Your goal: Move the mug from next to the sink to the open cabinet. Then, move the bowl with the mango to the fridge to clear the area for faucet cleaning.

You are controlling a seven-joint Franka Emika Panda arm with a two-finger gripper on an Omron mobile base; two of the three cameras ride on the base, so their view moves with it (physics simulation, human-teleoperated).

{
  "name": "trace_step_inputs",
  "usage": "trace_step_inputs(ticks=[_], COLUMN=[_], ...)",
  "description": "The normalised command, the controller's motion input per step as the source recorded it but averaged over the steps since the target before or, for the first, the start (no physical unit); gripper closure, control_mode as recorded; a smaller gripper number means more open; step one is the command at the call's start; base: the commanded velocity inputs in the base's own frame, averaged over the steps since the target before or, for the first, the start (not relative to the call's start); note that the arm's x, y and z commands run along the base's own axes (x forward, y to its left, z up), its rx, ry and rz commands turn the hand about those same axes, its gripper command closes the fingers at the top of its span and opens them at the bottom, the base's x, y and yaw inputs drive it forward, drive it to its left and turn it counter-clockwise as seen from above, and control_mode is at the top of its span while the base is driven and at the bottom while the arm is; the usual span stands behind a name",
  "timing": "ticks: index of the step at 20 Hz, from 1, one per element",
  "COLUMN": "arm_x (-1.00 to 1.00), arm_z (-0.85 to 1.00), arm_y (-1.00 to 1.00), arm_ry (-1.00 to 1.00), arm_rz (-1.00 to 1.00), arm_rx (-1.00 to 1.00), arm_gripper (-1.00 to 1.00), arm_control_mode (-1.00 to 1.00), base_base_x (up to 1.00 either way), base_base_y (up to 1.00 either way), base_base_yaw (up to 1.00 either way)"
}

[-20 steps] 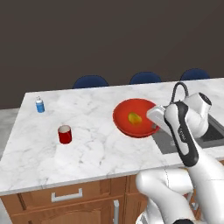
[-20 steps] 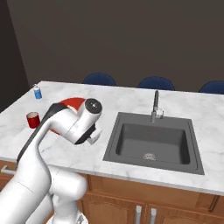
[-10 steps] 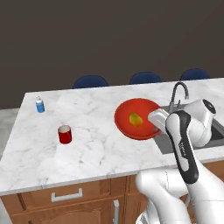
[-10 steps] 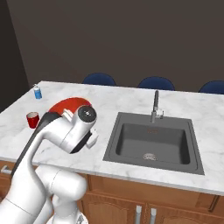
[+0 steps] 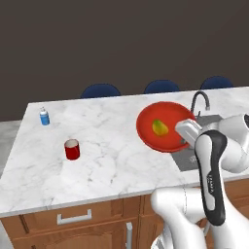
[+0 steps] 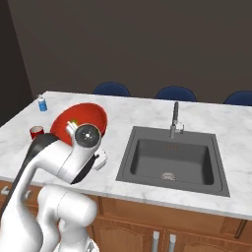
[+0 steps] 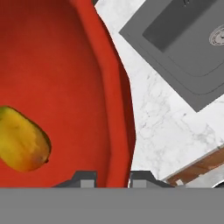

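The bowl (image 5: 165, 127) was found tilted and raised off the tabletop (image 5: 107, 141), beside the sink (image 6: 172, 160). The mango (image 7: 22, 139) lay inside it, resting low against the sloping floor of the bowl. In the hand view the jaws were pinching the bowl's rim, one fingertip (image 7: 85, 178) inside the wall and the other outside; the gripper (image 7: 110, 179) held the rim at a single point only.

The mug (image 5: 72, 149) stood upright on the tabletop, well apart from the bowl and about midway between the front and back edges. On that evidence, the mug had not reached the open cabinet. A small blue bottle (image 5: 44, 117) stood toward the far left corner. The faucet (image 5: 199, 100) rose just behind the bowl's far edge.

Risks noted, as judgement:
- A one-point grip on a thin rim could let the wide bowl pivot or slip under its own weight.
- Further tilt could roll the mango out over the lower edge.
- A swing toward the faucet could strike it, given the closeness.
- The mug step appeared outstanding.
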Motion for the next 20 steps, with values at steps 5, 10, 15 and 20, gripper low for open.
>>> trace_step_inputs(ticks=[5, 10, 15, 20], arm_x=[-0.40, -0.36, -0.10, -0.07], arm_z=[0.33, 0.63, 0.73, 0.31], arm_y=[-0.08, -0.04, 0.00, 0.00], arm_ry=[-0.11, -0.07, 0.00, 0.06], arm_rz=[-0.13, -0.14, -0.09, -0.08], arm_rx=[0.00, 0.04, 0.02, 0.00], arm_gripper=[1.00, 1.00, 1.00, 1.00], arm_control_mode=[-1.00, -1.00, -1.00, 1.00], base_base_x=[0.00, 0.00, 0.00, -0.07], base_base_y=[0.00, 0.00, 0.00, 0.00], base_base_yaw=[0.00, 0.00, 0.00, -0.05])
